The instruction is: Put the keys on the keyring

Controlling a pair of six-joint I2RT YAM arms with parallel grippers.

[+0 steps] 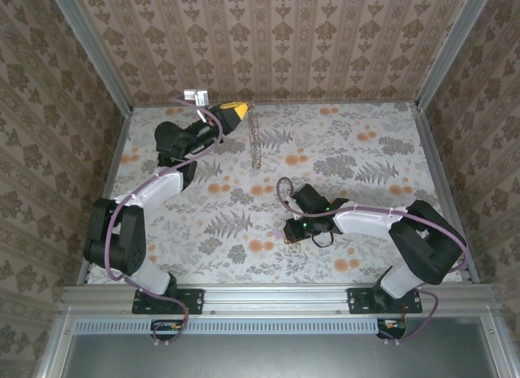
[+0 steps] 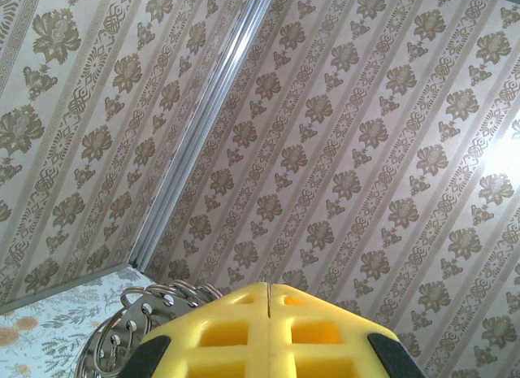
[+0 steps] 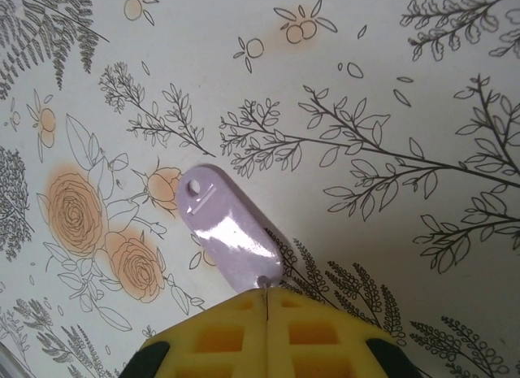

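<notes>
Keyring [image 1: 255,138] in the top view is a thin line dropping from the tip of the left gripper [image 1: 242,110], raised near the middle of the far edge of the flowered table [image 1: 366,150]. The right gripper [image 1: 290,232] sits low near the front middle, with the lilac key [image 1: 282,231] at its tip.

In the left wrist view, the yellow fingers [image 2: 236,333] are pressed together on the beaded keyring [image 2: 138,321], which bunches at their left against the patterned wall [image 2: 366,134].

In the right wrist view, the fingers [image 3: 227,337] are clamped on one end of the key [image 3: 227,228]; its holed end points away over the table.
</notes>
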